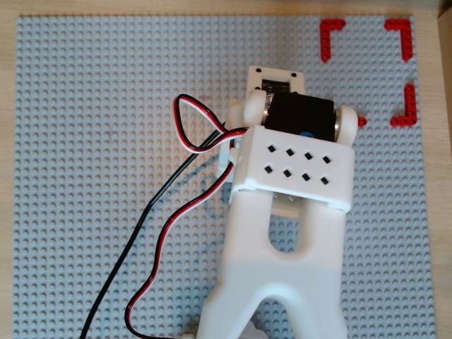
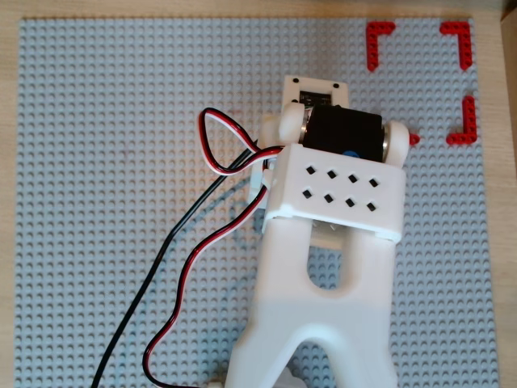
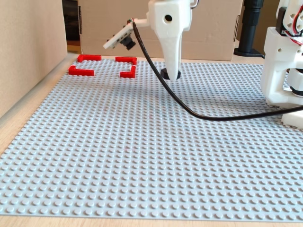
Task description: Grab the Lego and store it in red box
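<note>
In the fixed view the white gripper (image 3: 171, 72) points down at the far middle of the grey baseplate (image 3: 142, 151). The Lego (image 3: 170, 74), small, black and glossy, sits at its fingertips, and the jaws look shut on it. I cannot tell whether the Lego touches the studs. The red box (image 3: 80, 72), four thin red corner pieces, lies to the left of the gripper at the plate's far end. In both overhead views the arm (image 1: 289, 162) hides the Lego and the fingers. There the red box (image 1: 400, 35) is at the top right, its lower-left corner mostly under the wrist.
Red and black cables (image 1: 162, 212) loop left of the arm and trail across the plate (image 3: 199, 113). The arm's white base (image 3: 284, 71) stands at the right edge. Cardboard walls (image 3: 28, 47) border the left and back. A small camera (image 3: 120, 40) juts from the wrist.
</note>
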You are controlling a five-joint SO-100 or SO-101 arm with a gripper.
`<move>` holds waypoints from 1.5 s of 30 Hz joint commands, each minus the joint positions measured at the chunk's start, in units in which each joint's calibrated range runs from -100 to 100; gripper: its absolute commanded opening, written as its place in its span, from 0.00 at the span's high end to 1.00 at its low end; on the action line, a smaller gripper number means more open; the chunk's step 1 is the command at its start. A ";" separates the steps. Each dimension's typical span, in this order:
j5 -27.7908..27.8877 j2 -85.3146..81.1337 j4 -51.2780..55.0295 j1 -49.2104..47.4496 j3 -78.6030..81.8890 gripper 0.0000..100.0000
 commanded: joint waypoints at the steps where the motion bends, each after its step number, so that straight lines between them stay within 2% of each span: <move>1: -0.06 -0.44 5.50 0.52 -9.08 0.96; 9: -0.74 -8.74 8.65 1.71 -17.08 0.96; 16: -0.48 -8.49 0.23 7.45 -17.98 0.95; 22: 0.62 1.94 -4.94 9.08 -22.35 0.95; 33: 0.41 22.36 -5.12 10.13 -43.89 0.96; 45: -0.06 36.34 -8.80 15.26 -54.53 0.96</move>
